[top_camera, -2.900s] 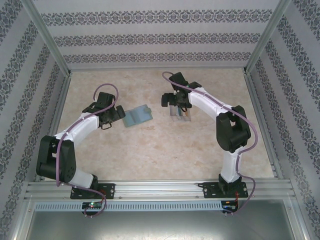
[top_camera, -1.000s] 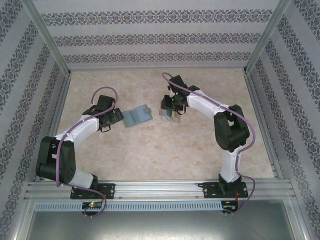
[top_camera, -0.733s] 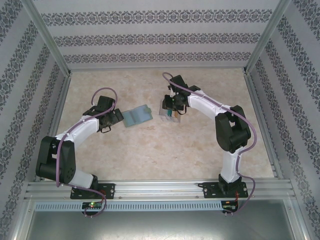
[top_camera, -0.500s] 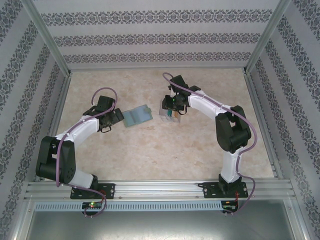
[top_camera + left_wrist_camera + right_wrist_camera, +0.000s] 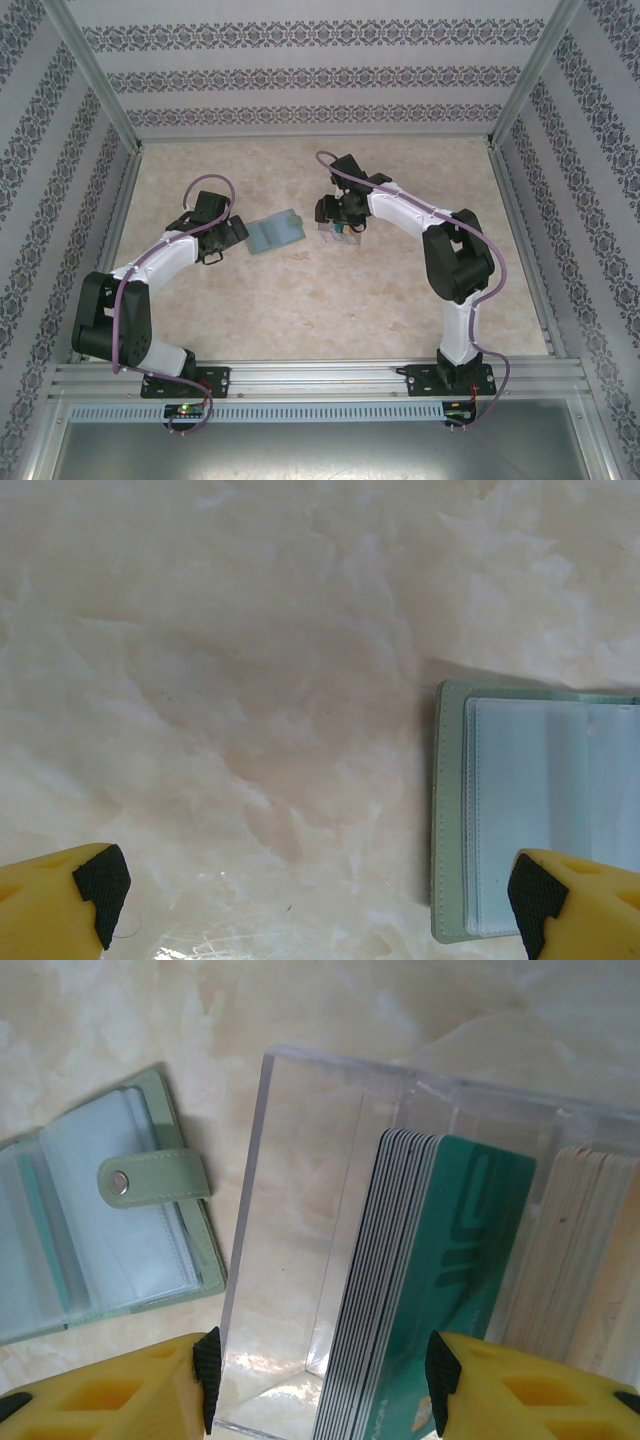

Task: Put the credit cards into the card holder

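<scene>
Yellow right tool (image 5: 320,1372) now spread wider over teal cards (image 5: 478,1230); left tool (image 5: 312,885) released.

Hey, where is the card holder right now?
In the top view the card holder lies flat on the table, left of centre, between the left gripper and the clear box.

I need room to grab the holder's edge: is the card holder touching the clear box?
Apart. The top view shows a narrow strip of bare table between the holder and the box.
</scene>
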`<action>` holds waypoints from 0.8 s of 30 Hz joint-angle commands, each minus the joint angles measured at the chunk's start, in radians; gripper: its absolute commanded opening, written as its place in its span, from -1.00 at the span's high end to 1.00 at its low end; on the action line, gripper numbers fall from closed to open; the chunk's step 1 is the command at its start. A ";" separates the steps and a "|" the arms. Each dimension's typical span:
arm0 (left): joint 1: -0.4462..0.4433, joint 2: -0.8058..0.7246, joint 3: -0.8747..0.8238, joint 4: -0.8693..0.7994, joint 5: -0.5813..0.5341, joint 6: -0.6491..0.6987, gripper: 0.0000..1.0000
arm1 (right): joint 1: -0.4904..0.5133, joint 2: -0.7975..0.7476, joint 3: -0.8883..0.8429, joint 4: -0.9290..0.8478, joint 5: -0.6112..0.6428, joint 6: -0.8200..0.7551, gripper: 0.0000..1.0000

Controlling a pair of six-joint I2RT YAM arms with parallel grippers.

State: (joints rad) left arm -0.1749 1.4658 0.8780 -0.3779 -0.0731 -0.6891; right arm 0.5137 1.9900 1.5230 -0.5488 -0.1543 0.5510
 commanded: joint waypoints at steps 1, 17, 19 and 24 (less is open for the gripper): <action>0.007 0.012 0.007 0.017 0.016 0.000 -0.99 | 0.005 0.013 0.004 0.002 0.012 0.021 -0.18; 0.007 -0.043 -0.019 0.003 -0.034 0.018 -0.99 | -0.009 0.014 0.030 0.018 -0.066 0.023 -0.09; 0.007 -0.039 -0.019 0.003 -0.035 0.016 -0.98 | -0.009 -0.003 0.026 0.030 -0.070 0.022 -0.07; 0.007 -0.038 -0.034 0.031 -0.003 0.003 -0.99 | -0.011 -0.020 0.026 0.030 -0.071 0.009 0.01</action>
State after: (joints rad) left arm -0.1749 1.4406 0.8593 -0.3649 -0.0795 -0.6884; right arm 0.5060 2.0136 1.5490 -0.5320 -0.2012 0.5697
